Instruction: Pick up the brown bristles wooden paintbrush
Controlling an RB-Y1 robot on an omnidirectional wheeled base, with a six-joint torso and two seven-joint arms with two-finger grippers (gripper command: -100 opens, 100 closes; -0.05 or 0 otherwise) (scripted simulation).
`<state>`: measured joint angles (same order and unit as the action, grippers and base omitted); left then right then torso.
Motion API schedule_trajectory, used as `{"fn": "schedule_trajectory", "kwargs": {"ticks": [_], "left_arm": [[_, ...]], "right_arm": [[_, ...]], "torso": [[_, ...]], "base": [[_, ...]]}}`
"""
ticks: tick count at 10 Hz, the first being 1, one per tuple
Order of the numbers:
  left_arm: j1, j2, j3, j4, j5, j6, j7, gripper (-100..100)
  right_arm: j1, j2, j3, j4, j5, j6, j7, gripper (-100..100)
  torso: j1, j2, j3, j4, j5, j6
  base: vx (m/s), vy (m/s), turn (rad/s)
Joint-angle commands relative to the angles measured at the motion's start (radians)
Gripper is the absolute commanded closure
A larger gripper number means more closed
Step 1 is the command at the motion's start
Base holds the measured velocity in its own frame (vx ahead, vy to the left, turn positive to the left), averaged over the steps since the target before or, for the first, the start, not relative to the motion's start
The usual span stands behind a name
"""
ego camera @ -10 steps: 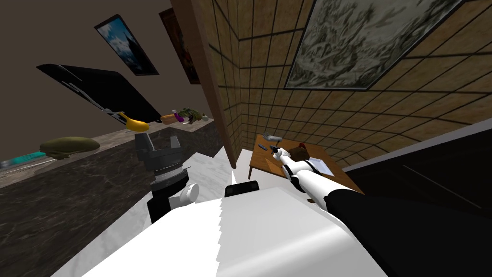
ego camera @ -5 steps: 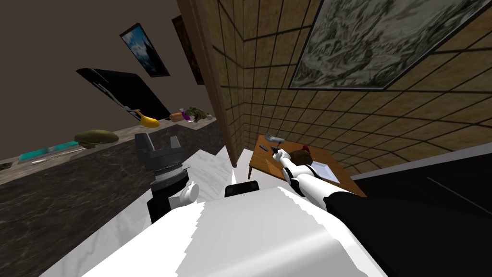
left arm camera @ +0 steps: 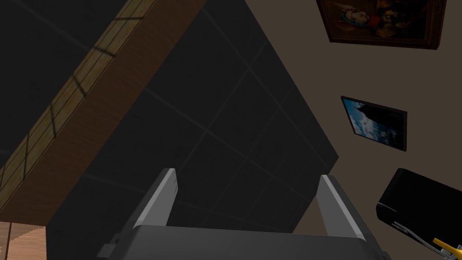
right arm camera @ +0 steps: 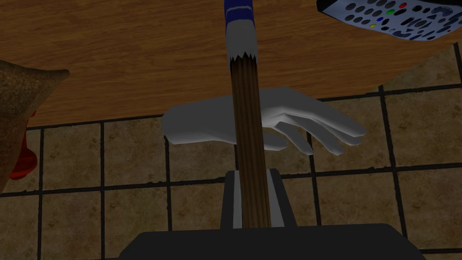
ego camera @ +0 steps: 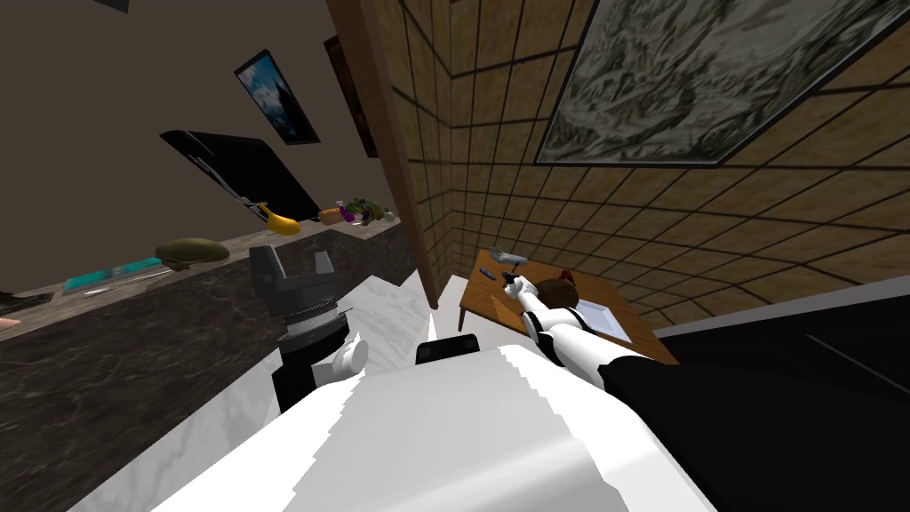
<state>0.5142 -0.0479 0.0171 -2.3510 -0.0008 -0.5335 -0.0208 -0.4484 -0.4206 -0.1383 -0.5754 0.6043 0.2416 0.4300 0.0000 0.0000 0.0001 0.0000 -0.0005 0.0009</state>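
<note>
The right gripper (right arm camera: 251, 175) pinches the paintbrush (right arm camera: 246, 113) by its brown striped length. Its grey band and blue end reach past a grey glove (right arm camera: 203, 122) toward the wooden table (right arm camera: 135, 58), near a remote control (right arm camera: 397, 18). The left gripper (left arm camera: 246, 180) stands spread.

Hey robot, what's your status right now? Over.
Right gripper shut on brush, at the brown end. Left gripper open, holding nothing. Grey glove lies just beyond brush, remote off to one side; neither looks in the way.
</note>
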Motion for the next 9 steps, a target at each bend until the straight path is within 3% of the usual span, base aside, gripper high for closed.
{"fn": "schedule_trajectory", "kwargs": {"ticks": [1, 3, 4, 5, 9], "left_arm": [[0.000, 0.000, 0.000, 0.000, 0.000, 0.000, 0.000, 0], [0.000, 0.000, 0.000, 0.000, 0.000, 0.000, 0.000, 0], [0.000, 0.000, 0.000, 0.000, 0.000, 0.000, 0.000, 0], [0.000, 0.000, 0.000, 0.000, 0.000, 0.000, 0.000, 0], [0.000, 0.000, 0.000, 0.000, 0.000, 0.000, 0.000, 0]], "right_arm": [[0.000, 0.000, 0.000, 0.000, 0.000, 0.000, 0.000, 100], [0.000, 0.000, 0.000, 0.000, 0.000, 0.000, 0.001, 100], [0.000, 0.000, 0.000, 0.000, 0.000, 0.000, 0.000, 0], [-0.017, -0.004, 0.009, 0.032, 0.008, -0.024, -0.014, 100], [-0.069, -0.034, 0.099, 0.116, -0.039, -0.087, -0.028, 100]], "torso": [[0.000, 0.000, 0.000, 0.000, 0.000, 0.000], [0.000, 0.000, 0.000, 0.000, 0.000, 0.000], [0.000, 0.000, 0.000, 0.000, 0.000, 0.000], [0.000, 0.000, 0.000, 0.000, 0.000, 0.000], [0.005, -0.002, -0.001, -0.001, 0.001, 0.000]], "base": [[0.000, 0.000, 0.000], [0.000, 0.000, 0.000], [0.000, 0.000, 0.000], [0.008, 0.033, -0.108], [0.028, 0.075, -0.148]]}}
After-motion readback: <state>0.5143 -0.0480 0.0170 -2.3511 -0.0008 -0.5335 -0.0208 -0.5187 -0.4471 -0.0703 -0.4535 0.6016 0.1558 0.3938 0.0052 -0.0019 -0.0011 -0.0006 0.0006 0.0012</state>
